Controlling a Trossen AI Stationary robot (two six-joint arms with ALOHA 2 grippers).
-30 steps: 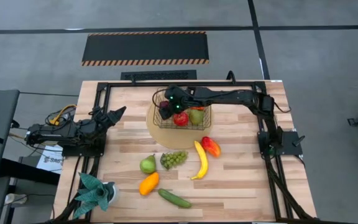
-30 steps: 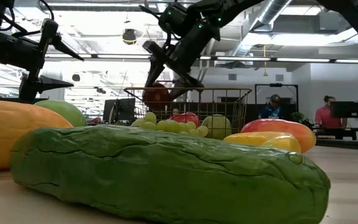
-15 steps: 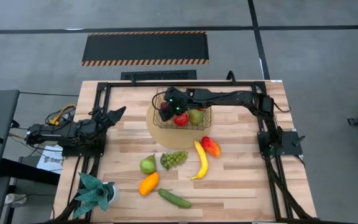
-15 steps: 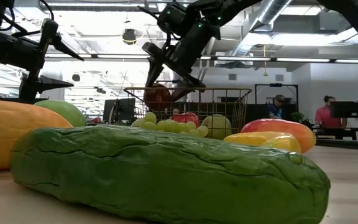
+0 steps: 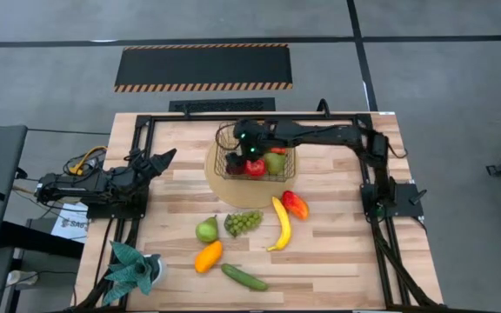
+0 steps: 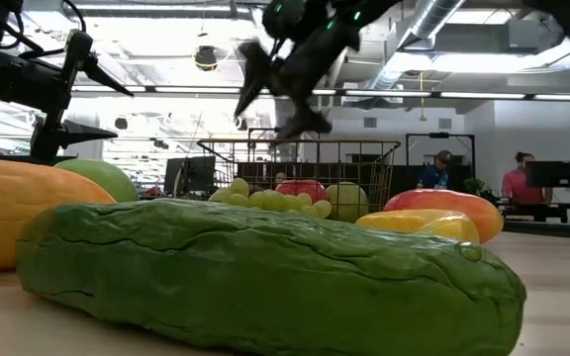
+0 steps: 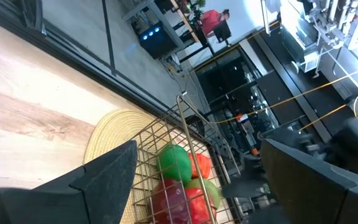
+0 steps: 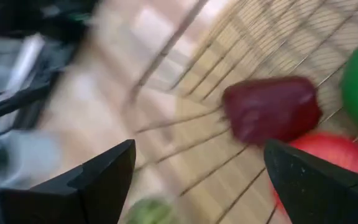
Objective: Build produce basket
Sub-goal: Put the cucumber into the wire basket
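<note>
Right hand (image 5: pixel 243 142), fingers spread and empty, above dark wire-grid basket (image 5: pixel 230 133) at upper centre; remaining produce, nearest the long yellow banana (image 5: pixel 280 223), lies lower in frame; left hand (image 5: pixel 157 160), open, parked left.

One basket (image 5: pixel 272 172) was counted, directly beneath the right gripper (image 5: pixel 243 148). Five fruits were counted inside it: one dark red piece (image 8: pixel 271 109), one red apple (image 5: pixel 255 167), one green apple (image 5: pixel 274 162), one green pear, one red pepper. Six loose pieces were counted on the table, well clear of that gripper: one mango (image 5: pixel 296 204), one banana (image 5: pixel 281 223), one grape bunch (image 5: pixel 243 223), one pear (image 5: pixel 206 230), one yellow-orange fruit (image 5: pixel 208 256), one cucumber (image 5: pixel 244 277). One potted plant (image 5: pixel 132 269) and one round mat (image 5: pixel 219 185) were also counted.
</note>
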